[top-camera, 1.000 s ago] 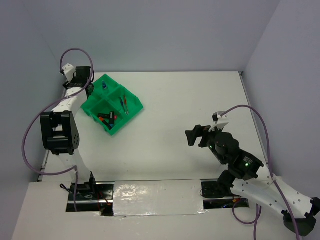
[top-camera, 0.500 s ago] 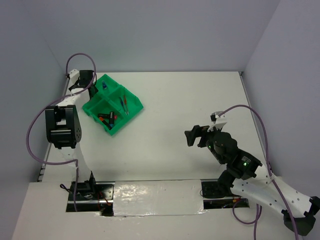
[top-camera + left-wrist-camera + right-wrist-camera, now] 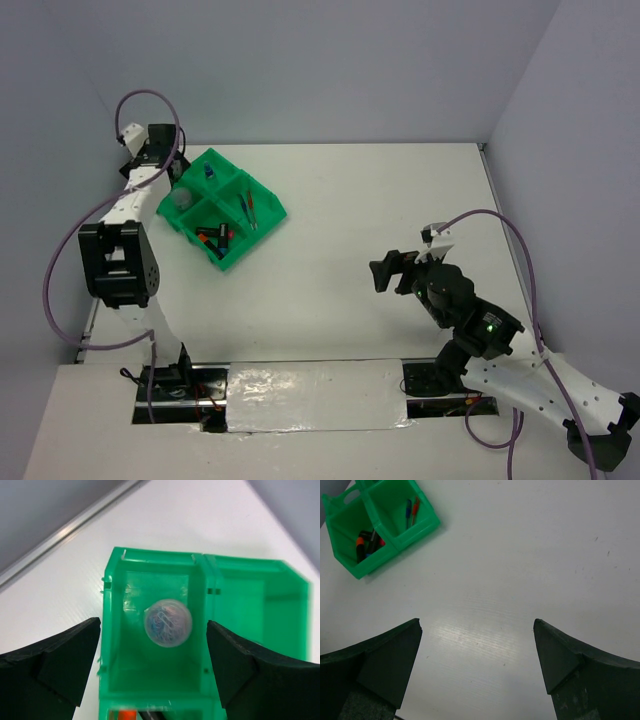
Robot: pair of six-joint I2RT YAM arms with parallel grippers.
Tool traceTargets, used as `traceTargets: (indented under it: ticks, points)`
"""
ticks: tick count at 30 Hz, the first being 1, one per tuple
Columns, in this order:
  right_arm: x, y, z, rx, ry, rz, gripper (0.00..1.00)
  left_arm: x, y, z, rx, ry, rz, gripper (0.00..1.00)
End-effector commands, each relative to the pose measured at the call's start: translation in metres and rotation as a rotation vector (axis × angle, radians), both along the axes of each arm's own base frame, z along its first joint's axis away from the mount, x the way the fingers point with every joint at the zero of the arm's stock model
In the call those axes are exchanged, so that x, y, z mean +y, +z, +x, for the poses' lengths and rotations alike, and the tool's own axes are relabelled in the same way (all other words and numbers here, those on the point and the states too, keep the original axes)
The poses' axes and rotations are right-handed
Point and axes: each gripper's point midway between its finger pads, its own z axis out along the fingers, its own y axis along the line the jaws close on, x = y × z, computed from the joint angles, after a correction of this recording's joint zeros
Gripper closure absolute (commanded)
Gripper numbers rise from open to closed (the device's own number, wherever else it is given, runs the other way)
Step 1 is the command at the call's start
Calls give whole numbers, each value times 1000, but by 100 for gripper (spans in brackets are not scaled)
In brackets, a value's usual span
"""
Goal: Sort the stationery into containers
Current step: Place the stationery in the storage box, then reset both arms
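The green four-compartment tray (image 3: 268, 212) stands at the far left. A clear round piece of stationery (image 3: 168, 622) lies loose in its left compartment (image 3: 181, 197). My left gripper (image 3: 153, 622) hangs open straight above that piece without touching it, by the tray's left corner (image 3: 170, 176). Black highlighters (image 3: 213, 238) fill the near compartment, thin pens (image 3: 249, 208) the right one, and a blue-capped tube (image 3: 209, 172) the far one. My right gripper (image 3: 385, 272) stands open over bare table (image 3: 477, 625), well right of the tray (image 3: 427, 529).
The left wall and a metal table edge strip (image 3: 65, 532) run close to the left of the tray. The left arm's purple cable (image 3: 150, 100) loops above it. White tabletop (image 3: 380, 200) stretches between the tray and the right arm.
My left gripper has opened wider and let go of the clear round piece, which now lies in the tray's left compartment. The left arm swung a little. The right arm stayed still.
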Motion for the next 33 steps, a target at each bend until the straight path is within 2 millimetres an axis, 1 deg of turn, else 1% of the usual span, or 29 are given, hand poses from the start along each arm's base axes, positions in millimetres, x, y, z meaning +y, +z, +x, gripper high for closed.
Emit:
traceTargets:
  ticks: [1,2,3,4,5,6,7,8,9,10,11,12,13,14,15,17,18,19,20,21,22,23,25,27,29,33]
  points:
    - [-4,14,6,-33,-38,15,0,-5,102,-18,-181,21,-25,1]
    - [-6,19,7,-36,-52,16,0,-18,111,-21,-194,-54,-77,1]
    - [-10,22,8,-42,-74,13,0,-27,129,-38,-219,-104,-99,1]
    - [-12,25,8,-47,-82,14,0,-35,136,-46,-228,-150,-117,1]
    - [-15,34,7,-54,-92,18,0,-44,142,-58,-228,-195,-129,1]
    - [-18,39,7,-58,-99,19,0,-61,152,-80,-259,-274,-158,1]
    - [-23,45,7,-62,-122,16,0,-67,154,-92,-269,-309,-162,1]
    - [-30,56,3,-64,-135,18,0,-73,158,-105,-278,-352,-139,1]
    - [-35,62,2,-67,-149,14,0,-78,163,-129,-297,-376,-122,1]
    - [-44,72,-1,-73,-174,7,0,-77,158,-145,-273,-378,-109,1]
    - [-50,78,-3,-77,-186,2,0,-76,159,-159,-260,-392,-77,1]
    - [-55,82,-4,-80,-198,-8,0,-76,162,-180,-271,-404,-51,1]
    - [-62,83,-7,-77,-215,-28,0,-77,161,-189,-266,-423,-30,1]
    - [-68,93,-9,-94,-225,-28,0,-75,153,-199,-244,-449,8,1]
    - [-72,95,-10,-100,-232,-33,0,-76,164,-213,-284,-460,38,1]
    - [-84,100,-13,-112,-267,-56,0,-72,151,-230,-248,-463,68,1]
    - [-88,101,-14,-109,-279,-62,0,-71,155,-242,-265,-458,88,1]
    - [-97,103,-18,-104,-302,-78,0,-64,151,-250,-265,-408,100,1]
    - [-102,103,-20,-99,-311,-92,0,-61,146,-263,-288,-376,108,1]
    - [-110,104,-25,-92,-324,-106,0,-59,145,-269,-306,-361,109,1]
    - [-118,106,-27,-97,-349,-113,0,-61,145,-271,-333,-372,113,1]
    - [-122,107,-29,-98,-355,-120,0,-64,142,-280,-362,-379,115,1]
    - [-136,110,-35,-112,-389,-120,0,-71,141,-289,-434,-410,118,1]
    - [-144,113,-41,-136,-402,-83,0,-79,140,-289,-483,-451,116,1]
    - [-146,116,-45,-167,-390,-35,0,-82,150,-296,-519,-464,123,1]
    - [-146,120,-48,-193,-377,6,0,-80,144,-296,-515,-445,111,1]
